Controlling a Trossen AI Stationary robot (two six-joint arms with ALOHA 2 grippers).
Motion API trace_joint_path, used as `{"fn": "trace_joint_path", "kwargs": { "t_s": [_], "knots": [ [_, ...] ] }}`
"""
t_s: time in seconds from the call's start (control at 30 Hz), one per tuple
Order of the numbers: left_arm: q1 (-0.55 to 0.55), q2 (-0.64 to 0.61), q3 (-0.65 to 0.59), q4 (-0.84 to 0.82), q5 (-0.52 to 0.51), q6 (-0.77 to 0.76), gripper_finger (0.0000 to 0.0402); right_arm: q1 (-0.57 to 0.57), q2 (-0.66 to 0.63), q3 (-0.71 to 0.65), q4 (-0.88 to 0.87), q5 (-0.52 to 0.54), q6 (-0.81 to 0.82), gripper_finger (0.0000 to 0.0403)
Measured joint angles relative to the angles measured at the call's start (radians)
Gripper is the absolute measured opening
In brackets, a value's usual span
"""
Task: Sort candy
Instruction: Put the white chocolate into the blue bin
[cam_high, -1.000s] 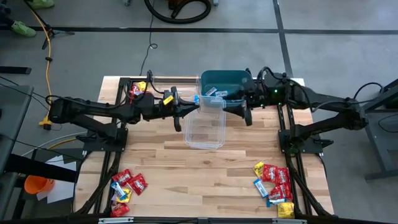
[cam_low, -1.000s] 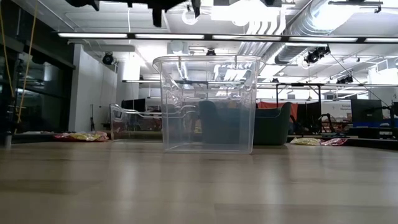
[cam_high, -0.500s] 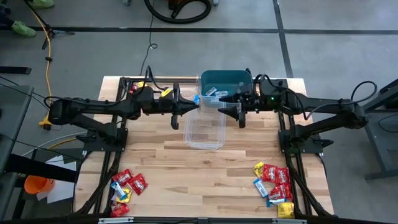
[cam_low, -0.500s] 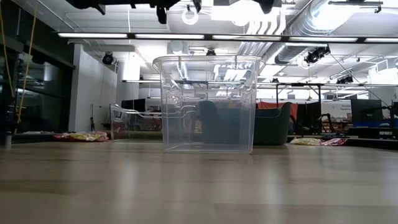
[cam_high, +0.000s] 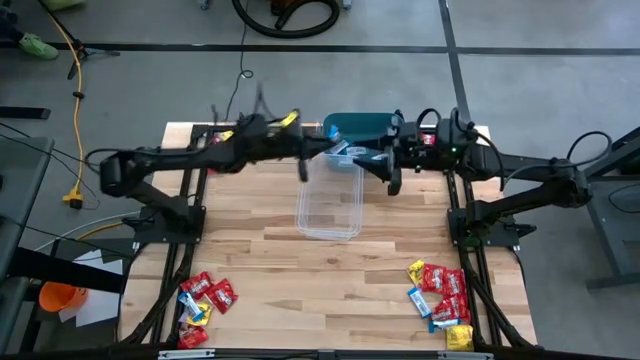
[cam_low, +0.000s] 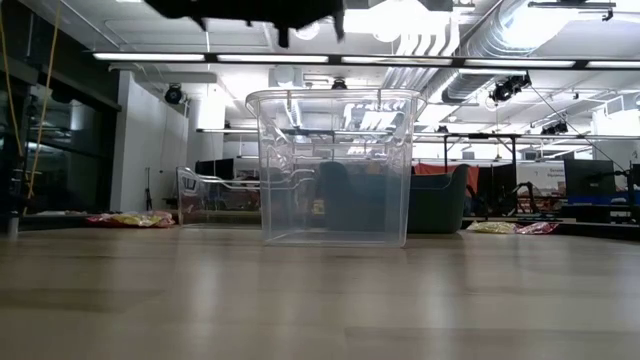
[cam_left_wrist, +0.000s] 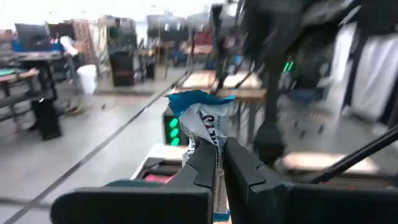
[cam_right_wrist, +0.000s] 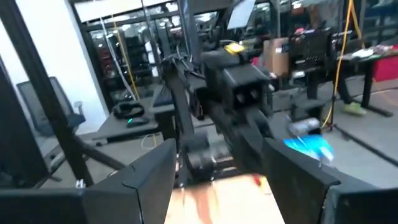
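My left gripper (cam_left_wrist: 217, 165) is shut on a light blue candy packet (cam_left_wrist: 200, 117). In the high view it (cam_high: 316, 154) hovers at the teal bin's (cam_high: 368, 124) left rim, above the far end of the clear tub (cam_high: 330, 198). My right gripper (cam_right_wrist: 224, 180) is open and empty; it (cam_high: 391, 170) hangs just right of the clear tub, facing the left gripper. Light blue packets (cam_high: 345, 150) lie in the teal bin. Red, yellow and blue candy lies in piles at the near left (cam_high: 205, 300), the near right (cam_high: 440, 300) and the far left (cam_high: 222, 138). My left gripper pinches the light blue packet between its two fingers (cam_left_wrist: 239, 171), gripping the packet's lower part (cam_left_wrist: 214, 155). The crinkled upper end (cam_left_wrist: 199, 102) sticks out past the fingertips. The packet is lifted clear of the table and the bins.
The clear tub (cam_low: 335, 165) stands upright at the table's middle, with the teal bin (cam_low: 430, 200) behind it. A second clear tub (cam_low: 215, 195) shows at the far left. Bare wood (cam_high: 320, 280) lies between the two near candy piles.
My left gripper has swung toward the far edge and to the right, from beside the clear tub's left wall to the teal bin's left rim, carrying the blue packet. My right gripper has shifted slightly toward the far edge and stayed open.
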Motion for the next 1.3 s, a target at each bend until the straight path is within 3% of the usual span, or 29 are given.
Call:
{"fn": "trace_joint_path", "kwargs": {
  "t_s": [0.23,0.47,0.63,1.03,1.17,1.3],
  "knots": [
    [0.074,0.25,0.25,-0.164,-0.017,0.095,0.0,-0.016,0.0,0.008,0.018,0.013,0.002,0.0231],
    [0.106,0.4,0.296,-0.207,-0.162,0.082,0.0009,-0.016,0.0,0.008,0.018,0.024,0.007,0.0231],
    [0.104,0.409,0.297,-0.285,-0.19,0.126,0.0042,-0.013,0.0,0.008,0.018,0.025,0.053,0.0231],
    [0.104,0.402,0.296,-0.307,-0.229,0.113,0.0176,-0.013,0.0,0.008,0.012,0.024,0.057,0.0231],
    [0.103,0.342,0.296,-0.389,-0.25,0.112,0.02,-0.013,0.0,0.008,0.012,0.024,0.057,0.0231],
    [0.099,0.216,0.297,-0.577,-0.205,0.065,0.021,-0.016,0.0,0.008,0.012,0.024,0.05,0.0231]
  ]
}}
